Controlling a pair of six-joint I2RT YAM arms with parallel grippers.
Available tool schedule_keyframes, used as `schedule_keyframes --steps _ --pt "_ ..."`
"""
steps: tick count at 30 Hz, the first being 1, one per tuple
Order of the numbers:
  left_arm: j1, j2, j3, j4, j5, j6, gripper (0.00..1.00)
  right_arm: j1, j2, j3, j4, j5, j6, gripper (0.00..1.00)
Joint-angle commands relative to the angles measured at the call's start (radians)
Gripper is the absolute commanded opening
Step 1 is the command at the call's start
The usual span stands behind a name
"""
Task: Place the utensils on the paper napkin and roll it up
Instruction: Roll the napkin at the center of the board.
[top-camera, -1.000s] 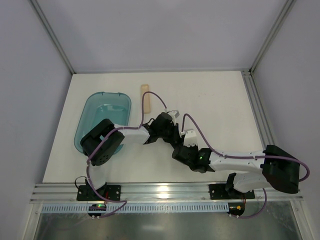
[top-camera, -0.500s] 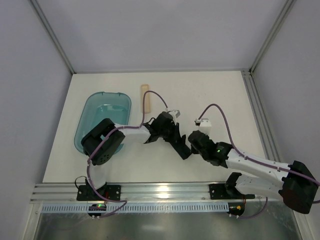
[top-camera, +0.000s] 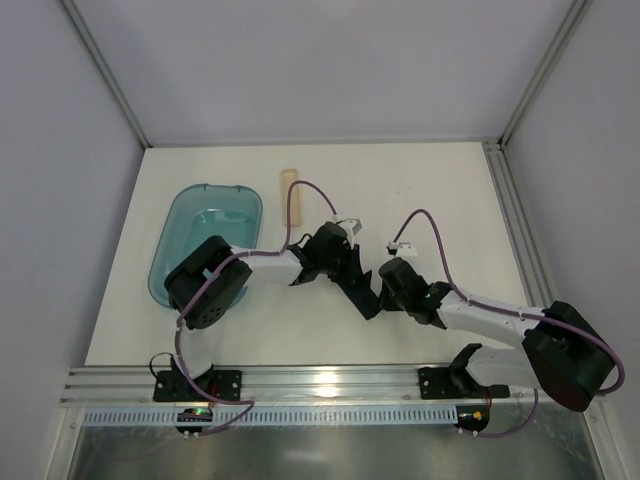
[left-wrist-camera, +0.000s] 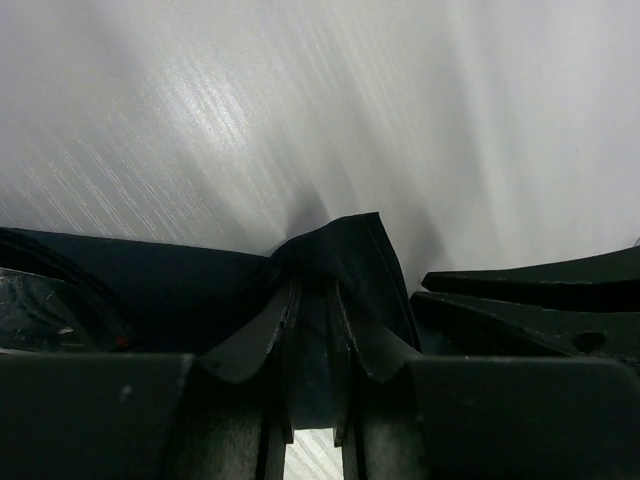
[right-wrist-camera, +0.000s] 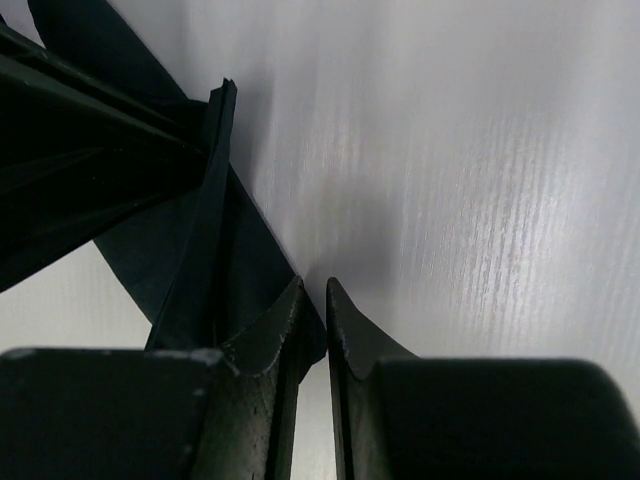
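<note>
The dark navy paper napkin (left-wrist-camera: 340, 245) lies bunched on the white table; in the top view only its end (top-camera: 367, 304) shows past my left gripper. My left gripper (top-camera: 350, 282) is shut on a fold of the napkin, which fills the gap between the fingers in the left wrist view (left-wrist-camera: 312, 285). My right gripper (top-camera: 386, 280) sits just right of it, jaws shut with a thin slit, tips (right-wrist-camera: 313, 287) at the napkin's edge (right-wrist-camera: 190, 250). I cannot tell whether it pinches the paper. No copper utensils show; they are hidden or out of view.
A translucent teal tub (top-camera: 178, 235) stands at the left of the table. A pale wooden strip (top-camera: 291, 195) lies behind the grippers. The right arm's fingers (left-wrist-camera: 530, 300) show at the right of the left wrist view. A metal rail runs along the table's near edge.
The right arm swung out to the right from its bent pose, then came back left, so its gripper is now against the napkin's end. The left gripper has stayed put on the napkin.
</note>
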Motion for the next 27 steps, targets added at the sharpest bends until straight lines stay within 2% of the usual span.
schedule_keyframes --steps 1,6,15,17,19,21,27 --pt "-0.001 0.012 0.025 0.019 0.020 -0.007 0.20 -0.002 -0.002 -0.033 0.100 -0.056 0.039 0.16" --pt "-0.004 0.006 0.008 0.033 0.026 -0.012 0.20 0.014 -0.058 -0.092 0.162 -0.108 0.112 0.17" --pt "-0.010 0.003 -0.031 0.065 0.036 -0.018 0.20 0.029 -0.190 -0.115 0.115 -0.113 0.184 0.18" --pt "-0.010 0.003 -0.033 0.067 0.034 -0.018 0.20 0.026 -0.221 -0.109 0.082 -0.073 0.220 0.26" --pt "-0.013 0.004 -0.034 0.068 0.034 -0.017 0.20 0.023 -0.267 -0.098 0.049 -0.018 0.246 0.28" --pt "-0.012 0.006 -0.036 0.072 0.033 -0.018 0.20 0.005 -0.286 -0.083 0.041 0.008 0.293 0.37" --pt "-0.012 0.003 -0.039 0.072 0.029 -0.018 0.20 -0.048 -0.231 -0.015 -0.001 0.058 0.420 0.51"
